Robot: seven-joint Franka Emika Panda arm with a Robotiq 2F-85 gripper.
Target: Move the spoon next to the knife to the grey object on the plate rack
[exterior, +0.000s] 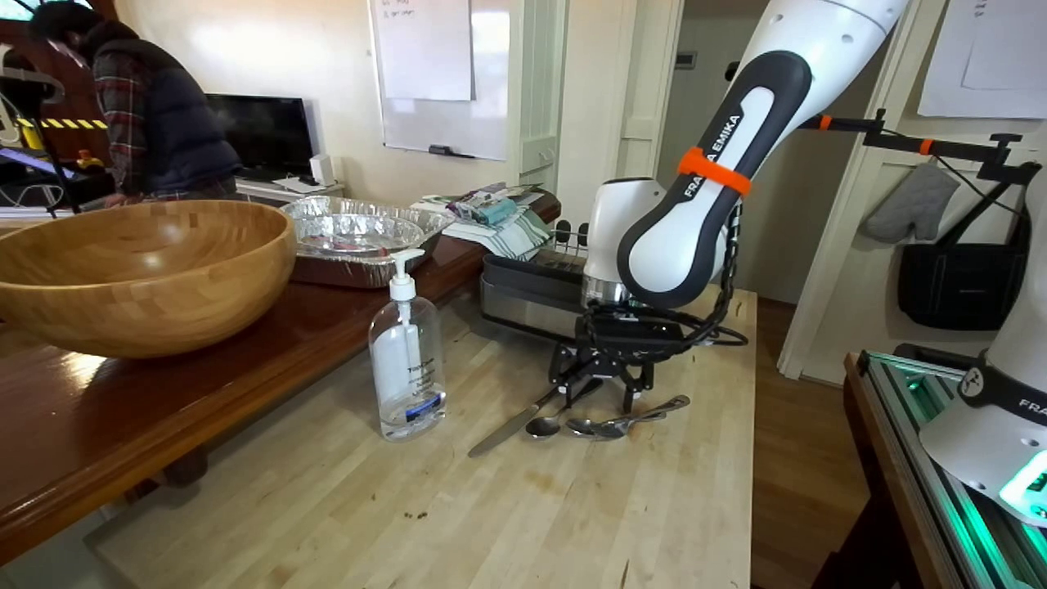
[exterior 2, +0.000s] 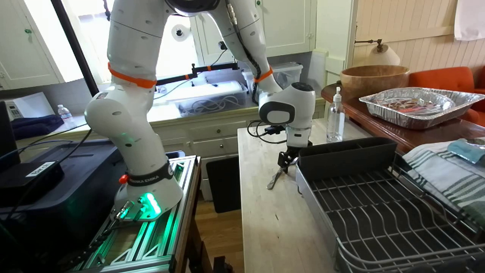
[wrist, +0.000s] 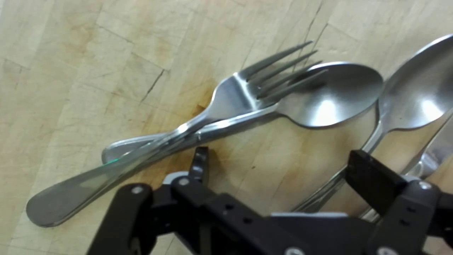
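Observation:
The spoon [wrist: 417, 95] lies on the wooden tabletop beside the knife [wrist: 439, 145]; in an exterior view the spoon [exterior: 543, 427] and knife [exterior: 505, 433] run side by side. My gripper [wrist: 279, 157] is low over the utensils, jaws wide apart with nothing held. One of its fingers [wrist: 375, 173] covers part of the spoon's handle; I cannot tell if they touch. The handle's lower stretch shows between the fingers, then passes behind the gripper. A long dark-grey holder, the grey object [exterior 2: 346, 157], sits on the edge of the plate rack [exterior 2: 317, 212].
A fork [wrist: 231, 97] crosses over another spoon [wrist: 336, 99], close to the opposite finger. A clear pump bottle [exterior: 407, 368] stands near the knife. On the higher brown table are a wooden bowl [exterior: 147, 286], foil trays [exterior 2: 420, 121] and a striped towel [exterior 2: 439, 170].

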